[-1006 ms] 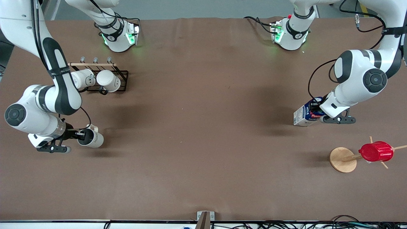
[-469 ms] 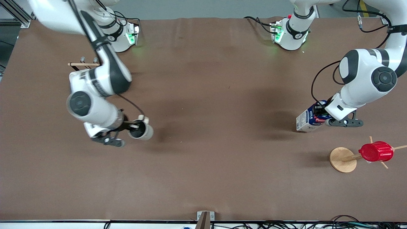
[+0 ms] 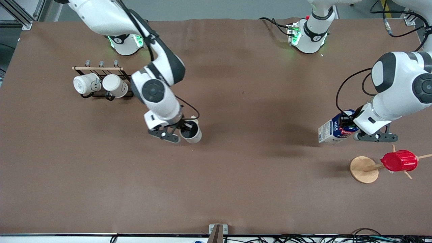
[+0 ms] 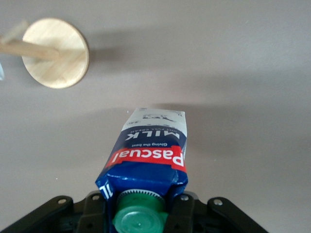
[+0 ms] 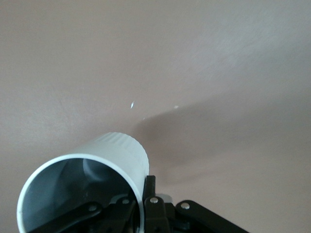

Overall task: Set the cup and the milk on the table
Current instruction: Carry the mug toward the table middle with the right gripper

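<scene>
My right gripper (image 3: 185,129) is shut on the rim of the cup (image 3: 191,133), a beige-grey mug with a grey inside, and holds it tilted over the middle of the brown table (image 3: 236,101). In the right wrist view one finger is inside the cup (image 5: 90,167) and one outside, with the right gripper (image 5: 144,195) pinching its wall. My left gripper (image 3: 348,127) is shut on the gabled top of the milk (image 3: 332,131), which hangs tilted over the table near the left arm's end. The left wrist view shows the milk (image 4: 150,150) with its green cap between the left gripper (image 4: 139,212) fingers.
A black rack (image 3: 130,78) with two white mugs (image 3: 114,86) stands toward the right arm's end. A wooden stand (image 3: 362,169) carrying a red ribbed cup (image 3: 399,161) stands nearer to the front camera than the milk. Its round base (image 4: 56,52) shows in the left wrist view.
The right arm has swung the cup from its end of the table toward the middle. The left arm has carried the milk slightly toward its own end.
</scene>
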Available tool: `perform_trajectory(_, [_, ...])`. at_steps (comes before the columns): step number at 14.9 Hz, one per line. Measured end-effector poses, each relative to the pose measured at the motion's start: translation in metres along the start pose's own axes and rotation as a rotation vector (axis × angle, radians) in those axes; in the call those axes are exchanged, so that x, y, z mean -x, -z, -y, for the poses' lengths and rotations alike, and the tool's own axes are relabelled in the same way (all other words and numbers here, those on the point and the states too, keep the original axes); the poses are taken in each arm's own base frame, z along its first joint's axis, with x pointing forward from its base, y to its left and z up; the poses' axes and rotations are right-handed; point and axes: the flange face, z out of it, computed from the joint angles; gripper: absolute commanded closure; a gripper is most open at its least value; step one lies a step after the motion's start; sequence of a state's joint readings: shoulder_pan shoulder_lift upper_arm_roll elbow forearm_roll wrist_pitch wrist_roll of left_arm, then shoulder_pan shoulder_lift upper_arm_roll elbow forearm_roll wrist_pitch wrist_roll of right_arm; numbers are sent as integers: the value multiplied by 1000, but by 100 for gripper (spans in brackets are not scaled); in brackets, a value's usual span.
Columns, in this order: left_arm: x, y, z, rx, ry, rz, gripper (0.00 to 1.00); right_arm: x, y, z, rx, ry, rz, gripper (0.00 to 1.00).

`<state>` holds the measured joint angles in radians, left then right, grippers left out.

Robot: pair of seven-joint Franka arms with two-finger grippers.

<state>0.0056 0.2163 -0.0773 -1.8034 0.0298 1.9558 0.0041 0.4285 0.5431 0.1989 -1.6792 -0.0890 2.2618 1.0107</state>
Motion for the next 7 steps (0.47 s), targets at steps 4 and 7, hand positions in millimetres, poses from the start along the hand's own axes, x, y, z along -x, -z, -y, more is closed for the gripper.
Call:
perform_trajectory(4, [-17, 23, -23, 9, -23, -25, 92, 20, -40, 17, 26, -3, 4, 99])
perform_trajectory(7, [-17, 25, -62, 16, -46, -30, 93, 27, -48, 25, -1, -9, -3, 87])
